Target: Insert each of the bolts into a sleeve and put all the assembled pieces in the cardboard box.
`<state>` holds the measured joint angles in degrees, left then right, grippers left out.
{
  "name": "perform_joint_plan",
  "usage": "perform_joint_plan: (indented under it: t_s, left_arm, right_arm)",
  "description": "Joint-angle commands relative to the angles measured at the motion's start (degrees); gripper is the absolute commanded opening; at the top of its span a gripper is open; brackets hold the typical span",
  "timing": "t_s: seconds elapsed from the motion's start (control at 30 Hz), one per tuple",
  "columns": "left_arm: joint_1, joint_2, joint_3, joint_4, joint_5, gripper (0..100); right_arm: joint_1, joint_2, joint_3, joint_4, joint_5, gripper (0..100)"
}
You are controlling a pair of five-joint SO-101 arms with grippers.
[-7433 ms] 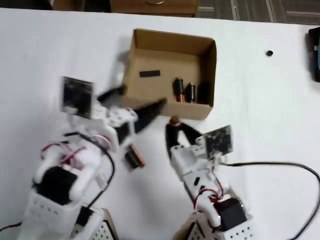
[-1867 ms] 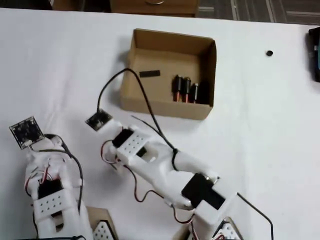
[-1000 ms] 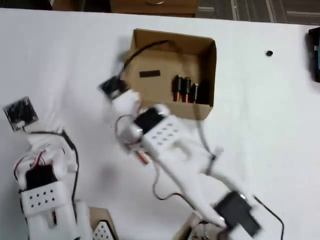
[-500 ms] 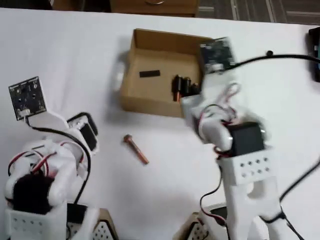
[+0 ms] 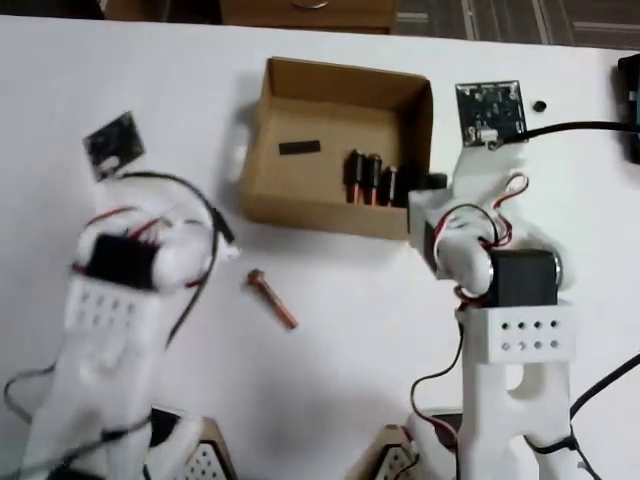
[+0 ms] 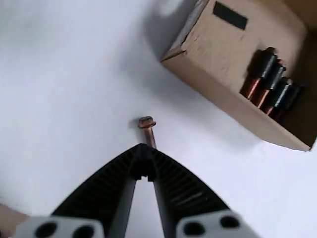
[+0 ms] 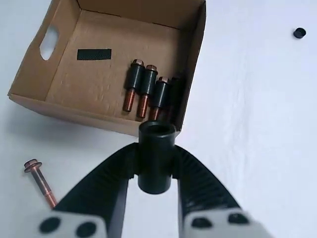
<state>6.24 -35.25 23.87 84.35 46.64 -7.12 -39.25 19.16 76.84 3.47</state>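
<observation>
A copper bolt (image 5: 272,298) lies loose on the white table in front of the cardboard box (image 5: 330,215). My left gripper (image 6: 144,164) is shut and empty, its tips just short of the bolt's shank (image 6: 147,131). My right gripper (image 7: 156,169) is shut on a black sleeve (image 7: 157,144), held upright above the table near the box's front right corner (image 5: 432,183). Four assembled bolt-and-sleeve pieces (image 7: 148,89) lie side by side inside the box, against its right wall (image 5: 372,180).
A flat black patch (image 5: 300,148) sits on the box floor. A small black part (image 5: 539,105) lies far right of the box, and a dark device (image 5: 630,105) is at the table's right edge. The right arm's cable (image 5: 580,128) runs over that side.
The right arm swung from the left of the box across to its right front corner, carrying the sleeve. The left arm stretched forward toward the bolt. The bolt has stayed put for the last half second.
</observation>
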Motion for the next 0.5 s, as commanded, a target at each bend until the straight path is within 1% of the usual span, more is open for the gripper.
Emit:
perform_joint_plan:
  t_s: [0.0, 0.13, 0.2, 0.27, 0.37, 0.47]
  left_arm:
    - [0.88, 6.42, -2.24, -0.44, 2.46, 4]
    - [3.69, 13.27, -1.89, -1.85, 3.52, 16]
    - [4.92, 16.26, -2.24, -2.02, 4.75, 21]
    - [6.33, 18.81, -2.07, -3.43, 6.51, 20]
    - [7.74, 22.24, -1.89, -6.07, 6.68, 18]
    - [7.74, 25.58, -1.80, -7.74, 6.77, 18]
  right_arm:
    - [0.48, -1.98, 0.44, -2.51, 0.53, 2.0]
    - [0.40, -1.71, 1.76, -5.14, 0.44, 2.0]
    - [0.48, -1.54, 1.93, -6.29, 0.44, 2.0]
    - [0.48, -1.54, 2.02, -6.73, 0.35, 2.0]
    - [0.48, -1.54, 2.02, -7.43, 0.44, 2.0]
    - [0.57, -1.54, 2.02, -7.43, 0.53, 2.0]
